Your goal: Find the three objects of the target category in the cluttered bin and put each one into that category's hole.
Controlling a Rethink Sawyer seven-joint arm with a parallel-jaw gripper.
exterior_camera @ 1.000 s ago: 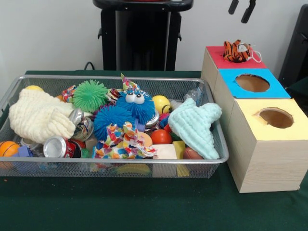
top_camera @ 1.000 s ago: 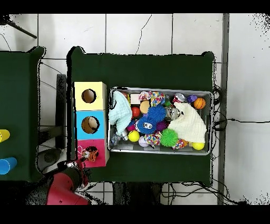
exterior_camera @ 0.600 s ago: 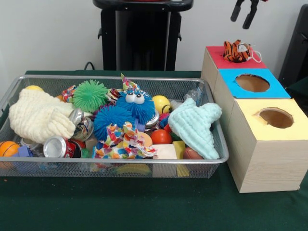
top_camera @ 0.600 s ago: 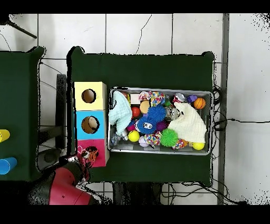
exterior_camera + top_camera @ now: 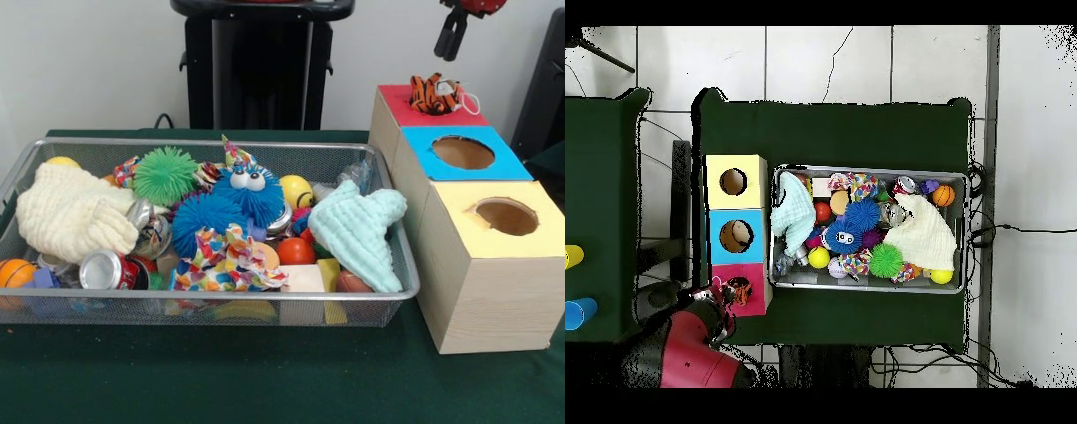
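End effector (image 5: pixel 450 35) lower; bin (image 5: pixel 388 305) cluttered.

No text, label, brand, number or sign can be read in either view. Print on the crushed drink can (image 5: pixel 108 270) in the wire bin (image 5: pixel 265 313) is too small to be made out, and the coloured tops of the wooden boxes (image 5: pixel 493 265) are seen to be unmarked.

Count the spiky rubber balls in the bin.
3 show. A green spiky ball sits toward the bin's back, a blue one with googly eyes beside it, and a plain blue one in front of both. The clutter may hide more.
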